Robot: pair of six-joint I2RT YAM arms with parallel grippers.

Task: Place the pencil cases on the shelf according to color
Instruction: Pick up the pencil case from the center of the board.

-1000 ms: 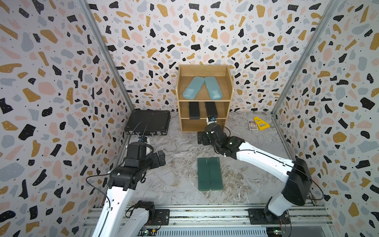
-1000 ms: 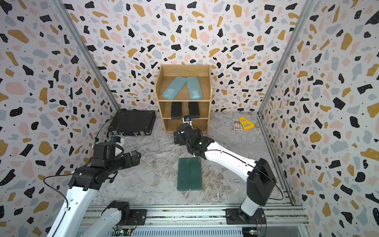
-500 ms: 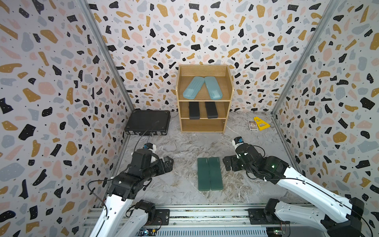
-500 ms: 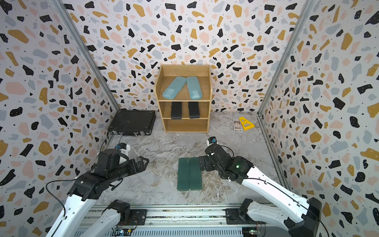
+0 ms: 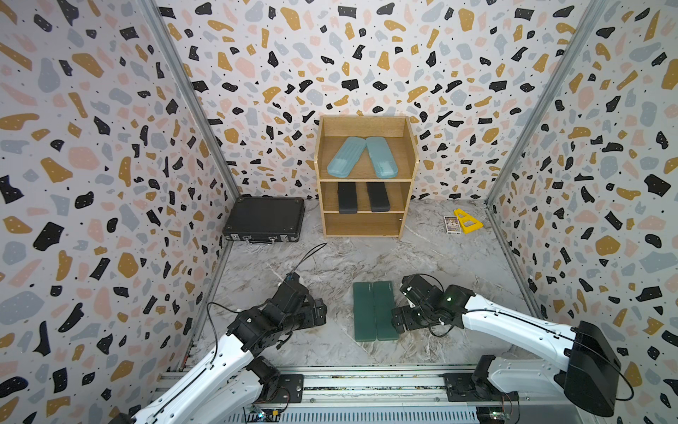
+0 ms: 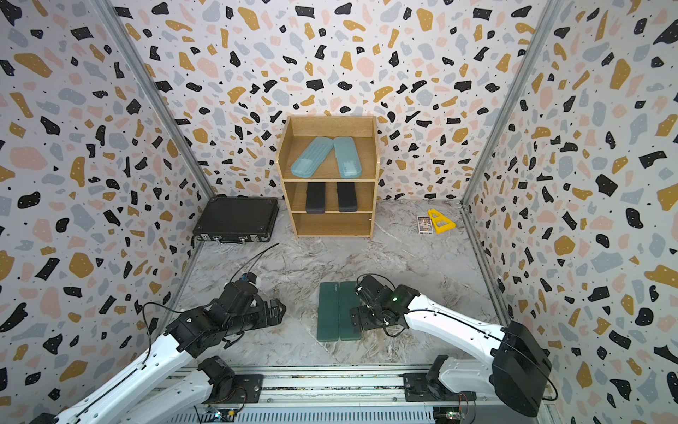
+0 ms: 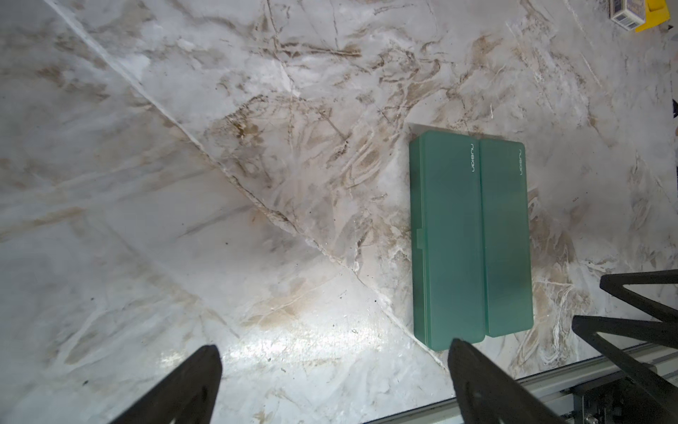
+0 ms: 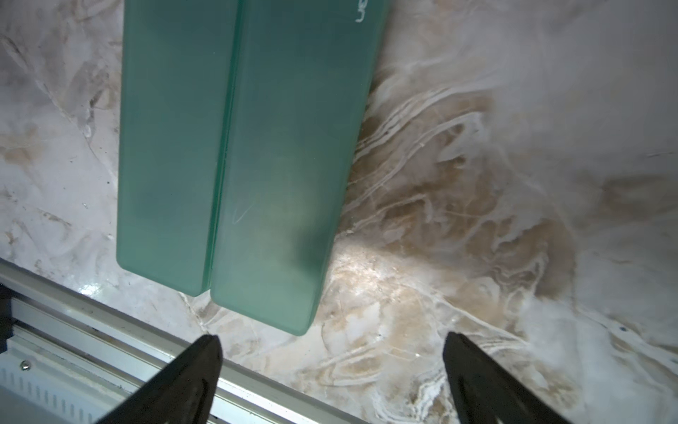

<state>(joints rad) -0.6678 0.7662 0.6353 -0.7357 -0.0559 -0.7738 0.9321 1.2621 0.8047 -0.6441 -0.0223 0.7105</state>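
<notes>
Two dark green pencil cases (image 5: 374, 310) lie side by side on the marble floor, also seen in the left wrist view (image 7: 445, 238) and the right wrist view (image 8: 290, 165). The wooden shelf (image 5: 363, 224) stands at the back wall. Two light blue cases (image 5: 346, 156) rest on its top tier and two black cases (image 5: 347, 197) on the middle tier. My left gripper (image 5: 321, 312) (image 7: 334, 361) hangs open left of the green pair, a short gap away. My right gripper (image 5: 398, 323) (image 8: 330, 352) is open at the pair's right edge, low over the floor, holding nothing.
A large black briefcase (image 5: 264, 219) lies left of the shelf against the wall. A yellow triangular piece (image 5: 466, 221) and a small card box (image 5: 451, 224) sit at the back right. The metal base rail (image 5: 367, 381) runs just in front of the green cases.
My right arm pulled back from the shelf's middle tier down to the right side of the green cases. My left arm swung down, back and right toward them. Both grippers stayed open.
</notes>
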